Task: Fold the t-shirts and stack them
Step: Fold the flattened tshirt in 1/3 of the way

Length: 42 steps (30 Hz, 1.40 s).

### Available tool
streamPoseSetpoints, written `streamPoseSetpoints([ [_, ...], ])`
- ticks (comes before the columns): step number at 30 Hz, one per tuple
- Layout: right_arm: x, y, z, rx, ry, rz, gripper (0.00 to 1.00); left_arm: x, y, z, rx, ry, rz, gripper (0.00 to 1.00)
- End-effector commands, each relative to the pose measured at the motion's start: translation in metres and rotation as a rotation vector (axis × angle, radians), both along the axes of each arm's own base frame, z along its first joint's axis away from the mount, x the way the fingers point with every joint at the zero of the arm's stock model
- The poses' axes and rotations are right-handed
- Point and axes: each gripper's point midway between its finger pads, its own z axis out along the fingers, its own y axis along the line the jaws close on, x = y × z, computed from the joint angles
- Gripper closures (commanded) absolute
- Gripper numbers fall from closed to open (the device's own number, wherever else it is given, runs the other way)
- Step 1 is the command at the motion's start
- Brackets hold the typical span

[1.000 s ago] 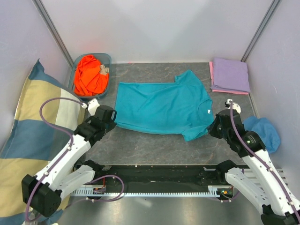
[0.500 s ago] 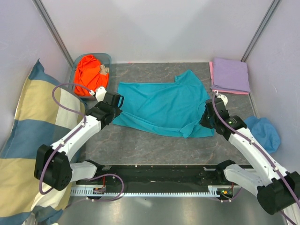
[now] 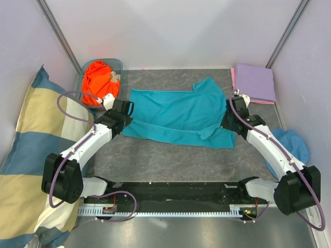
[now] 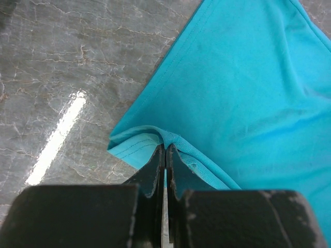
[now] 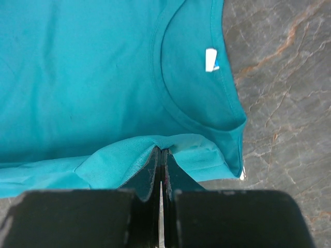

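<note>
In the middle of the table point(image 3: 155, 160), the teal t-shirt point(image 3: 178, 116) lies spread; the left gripper point(image 4: 165, 152) is clamped on its near-left hem corner, the right gripper point(image 5: 160, 155) on a fold beside its collar.

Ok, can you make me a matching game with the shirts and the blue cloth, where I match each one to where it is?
Things:
1. teal t-shirt
2. orange t-shirt
3. lavender t-shirt
4. blue cloth

Places:
A. folded in the far right corner
B. crumpled in the basket at the far left
C. at the right edge, nearer the robot
D. spread out in the middle of the table

Pairs: 1-D, 2-B, 3-A, 4-C
</note>
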Motion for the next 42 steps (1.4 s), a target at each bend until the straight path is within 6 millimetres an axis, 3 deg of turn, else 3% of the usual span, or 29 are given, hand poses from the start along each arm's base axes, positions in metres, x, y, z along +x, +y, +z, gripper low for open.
streamPoseSetpoints([
  [1, 0.03, -0.001, 0.03, -0.007, -0.095, 0.005, 1.0, 0.005, 0.0, -0.009, 0.006, -0.001, -0.007, 0.98],
  [9, 0.053, 0.002, 0.038, -0.008, -0.106, 0.022, 1.0, -0.004, -0.001, -0.036, -0.006, 0.062, -0.004, 0.98],
  [20, 0.069, 0.0, 0.026, -0.02, -0.083, 0.026, 1.0, 0.001, 0.007, -0.045, 0.007, 0.072, 0.033, 0.98],
  [32, 0.088, -0.005, 0.026, -0.023, -0.086, 0.019, 1.0, 0.035, 0.006, -0.025, -0.009, 0.017, 0.06, 0.98],
  [42, 0.1, -0.007, 0.027, -0.018, -0.089, 0.017, 1.0, 0.053, 0.0, -0.022, -0.015, 0.008, 0.056, 0.98],
])
